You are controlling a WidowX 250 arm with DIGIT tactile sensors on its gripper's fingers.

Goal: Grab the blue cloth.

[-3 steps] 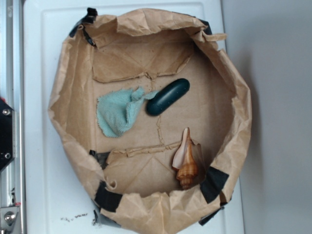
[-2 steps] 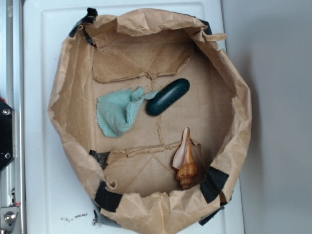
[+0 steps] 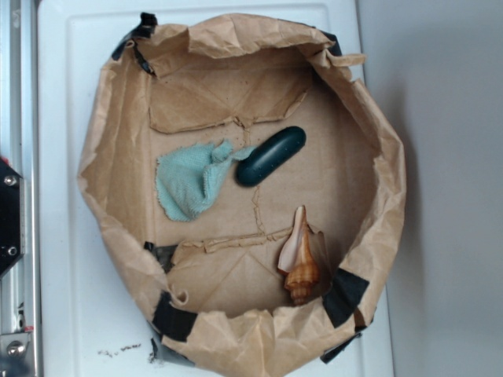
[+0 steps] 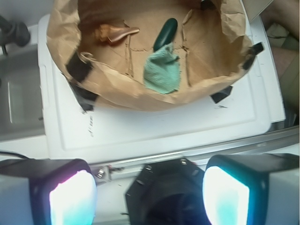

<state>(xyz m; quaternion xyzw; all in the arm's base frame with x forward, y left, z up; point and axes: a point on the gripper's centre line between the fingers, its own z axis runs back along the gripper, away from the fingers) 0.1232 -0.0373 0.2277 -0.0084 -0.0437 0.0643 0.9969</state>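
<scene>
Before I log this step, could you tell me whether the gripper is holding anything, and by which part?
Nothing is held. The gripper is open and empty, outside the paper-lined bin; the blue cloth lies untouched inside.

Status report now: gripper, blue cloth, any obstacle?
Gripper open, outside the paper-lined bin. Blue cloth lying free on the bin floor. Dark capsule touches its corner; seashell apart.
</scene>
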